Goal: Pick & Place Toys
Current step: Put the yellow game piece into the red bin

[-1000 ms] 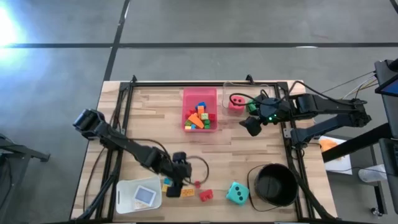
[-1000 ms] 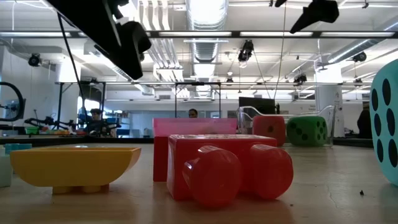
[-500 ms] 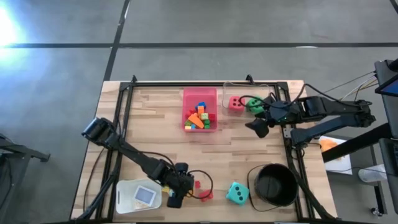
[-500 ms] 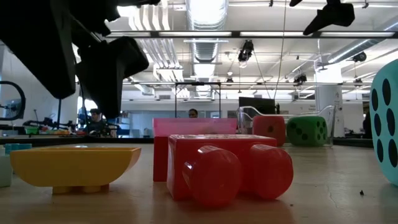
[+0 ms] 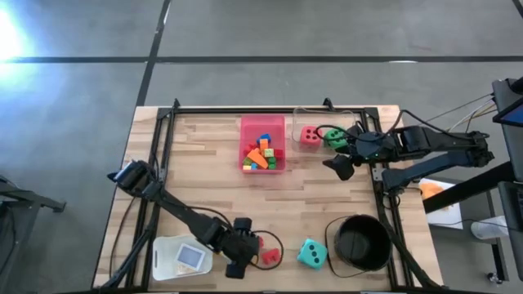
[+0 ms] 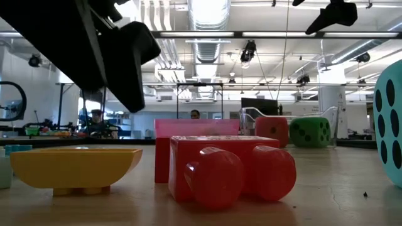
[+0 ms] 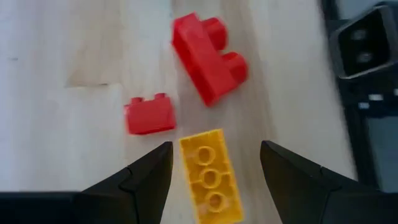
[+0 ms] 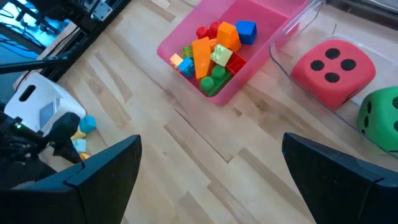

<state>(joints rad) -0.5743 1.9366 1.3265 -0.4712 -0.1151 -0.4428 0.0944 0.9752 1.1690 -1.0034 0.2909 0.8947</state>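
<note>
My left gripper (image 5: pixel 242 260) is open near the table's near edge. In the left wrist view its fingers (image 7: pixel 214 167) stand on either side of a yellow brick (image 7: pixel 210 180) that lies flat on the table, without touching it. A small red brick (image 7: pixel 149 115) and a larger red brick (image 7: pixel 208 59) lie just beyond. The larger red brick (image 5: pixel 268 256) also shows in the high view. A teal die (image 5: pixel 310 253) sits to its right. My right gripper (image 5: pixel 336 167) is open and empty, above the table beside the red die (image 5: pixel 309 135) and green die (image 5: pixel 333 137).
A pink tray (image 5: pixel 245 135) with several bricks stands at the far middle. The two dice sit in a clear container (image 5: pixel 325 113). A black bucket (image 5: pixel 359 243) stands near right. A white container (image 5: pixel 167 260) holding a card stands near left. Bare wood lies in the middle.
My left gripper has gone toward the table's near edge and a little right, coming over the yellow brick beside the red bricks. My right gripper has drawn back slightly toward the right edge, uncovering the green die. No toy has moved.
</note>
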